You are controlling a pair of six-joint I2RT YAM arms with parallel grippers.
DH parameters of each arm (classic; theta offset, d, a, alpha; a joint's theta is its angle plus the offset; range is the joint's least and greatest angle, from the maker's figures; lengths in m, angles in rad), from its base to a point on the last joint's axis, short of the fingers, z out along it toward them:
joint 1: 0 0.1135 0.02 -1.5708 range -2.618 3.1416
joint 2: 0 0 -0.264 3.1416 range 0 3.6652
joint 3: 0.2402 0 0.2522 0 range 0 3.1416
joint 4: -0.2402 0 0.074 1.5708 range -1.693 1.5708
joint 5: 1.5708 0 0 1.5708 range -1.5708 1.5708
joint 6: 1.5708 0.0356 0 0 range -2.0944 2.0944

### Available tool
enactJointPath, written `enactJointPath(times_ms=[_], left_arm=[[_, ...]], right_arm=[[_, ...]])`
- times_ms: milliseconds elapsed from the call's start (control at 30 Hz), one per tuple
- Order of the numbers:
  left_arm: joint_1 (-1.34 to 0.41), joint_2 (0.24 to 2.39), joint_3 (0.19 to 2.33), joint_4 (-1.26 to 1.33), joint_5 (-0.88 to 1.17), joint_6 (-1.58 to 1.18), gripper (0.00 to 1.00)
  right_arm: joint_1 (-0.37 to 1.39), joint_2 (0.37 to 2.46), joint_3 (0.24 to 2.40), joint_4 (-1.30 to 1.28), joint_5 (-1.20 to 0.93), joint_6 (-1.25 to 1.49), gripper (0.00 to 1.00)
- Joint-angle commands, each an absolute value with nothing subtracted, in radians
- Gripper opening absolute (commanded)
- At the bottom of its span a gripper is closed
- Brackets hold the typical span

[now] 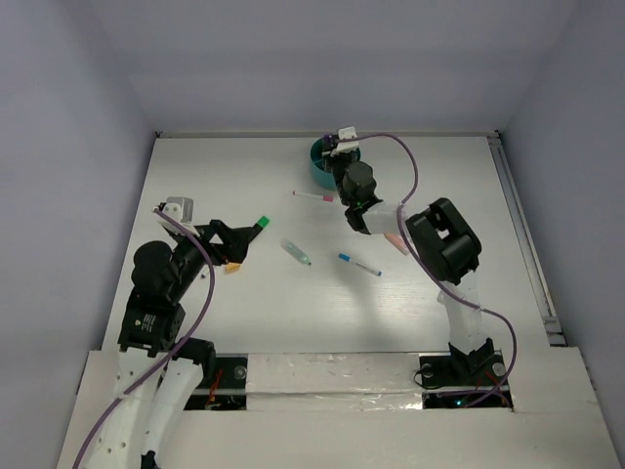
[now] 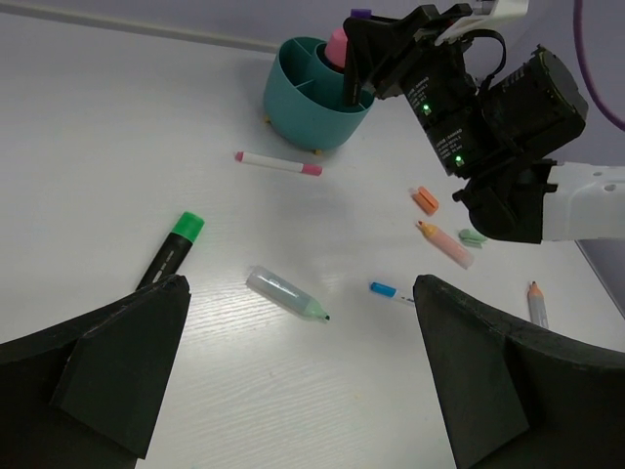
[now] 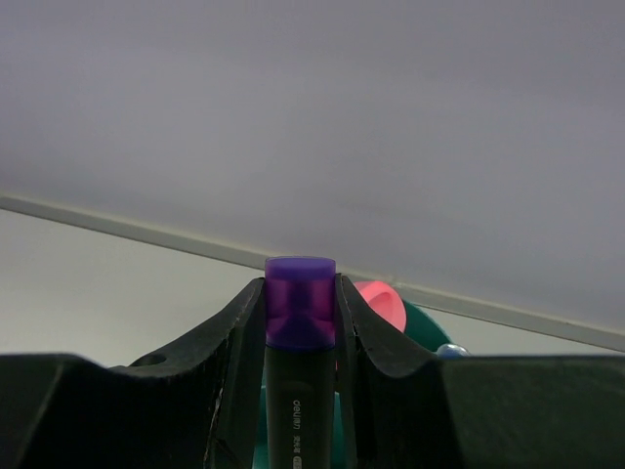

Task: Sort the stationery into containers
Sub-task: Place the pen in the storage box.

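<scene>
Right gripper (image 3: 301, 293) clamped on purple-capped marker (image 3: 300, 327), long axis upright, cap up. Teal cup (image 2: 311, 112) sits straight below it, and the marker's lower end looks just inside the rim, beside a pink-capped item (image 2: 337, 44). Left gripper (image 2: 303, 366) has jaws wide apart, holding nothing, well apart from the cup, near green-capped marker (image 2: 168, 252) lying on tabletop (image 2: 98, 147). Next is likely a straight drop.

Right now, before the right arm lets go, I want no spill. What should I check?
1. Grip: right gripper clamps the purple-capped marker upright: ok.
2. Teal cup stands upright: ok.
3. Marker tip inside the cup: cannot tell.
4. Free compartment beside the pink-capped item: cannot tell.
5. Left gripper open, well away from the cup: ok.
</scene>
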State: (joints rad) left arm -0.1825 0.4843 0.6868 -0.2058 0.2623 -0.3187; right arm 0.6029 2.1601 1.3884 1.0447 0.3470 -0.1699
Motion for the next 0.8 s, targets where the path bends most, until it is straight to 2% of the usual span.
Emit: enactJointPath(times_ms=[0, 267, 767], left_arm=[[-0.178, 0.494, 0.686, -0.152, 0.278, -0.308, 0.99], [-0.178, 0.499, 0.686, -0.155, 0.278, -0.308, 0.99], [-0.178, 0.489, 0.686, -0.155, 0.278, -0.307, 0.99]], right_arm=[[0.606, 2.177, 1.427, 1.212, 0.399, -0.218, 0.0], [0.606, 2.221, 1.433, 1.316, 0.457, -0.255, 0.0], [0.606, 2.276, 1.45, 1.351, 0.479, -0.252, 0.0]])
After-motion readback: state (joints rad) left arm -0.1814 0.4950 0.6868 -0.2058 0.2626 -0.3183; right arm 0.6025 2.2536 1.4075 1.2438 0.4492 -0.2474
